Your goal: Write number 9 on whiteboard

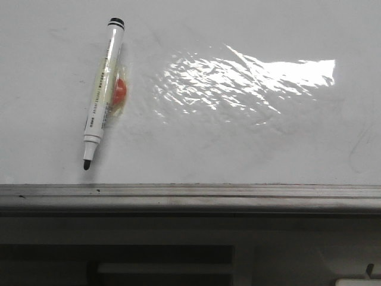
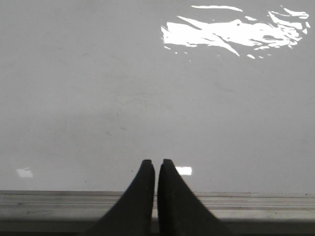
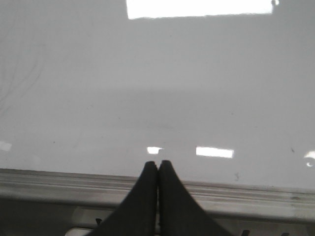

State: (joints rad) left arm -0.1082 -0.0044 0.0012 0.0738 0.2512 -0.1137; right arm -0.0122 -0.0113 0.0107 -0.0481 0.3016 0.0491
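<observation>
Clearly nothing is written yet: in the front view the whiteboard (image 1: 250, 143) shows only glare and faint smudges, no number 9, and neither gripper appears there. A marker (image 1: 102, 92) lies flat on it, uncapped, its long axis running steeply from the black butt end at the far side down to the dark tip nearest the grey edge rail (image 1: 190, 193), leaning slightly so the tip sits a little to the left; a small orange-red object (image 1: 120, 92) touches its right flank. In the left wrist view the left gripper (image 2: 156, 164) has its jaws pressed nearly together with nothing between them, hovering over the rail with bare board ahead of it; the marker is out of that frame. In the right wrist view the right gripper (image 3: 158, 164) is likewise closed and empty, above the rail. My judgement is that the step in hand is fetching the marker: whichever gripper goes should spread its jaws first, approach across the barrel rather than along it, and pinch mid-barrel, clear of the tip, so the tip can later meet the board squarely.
</observation>
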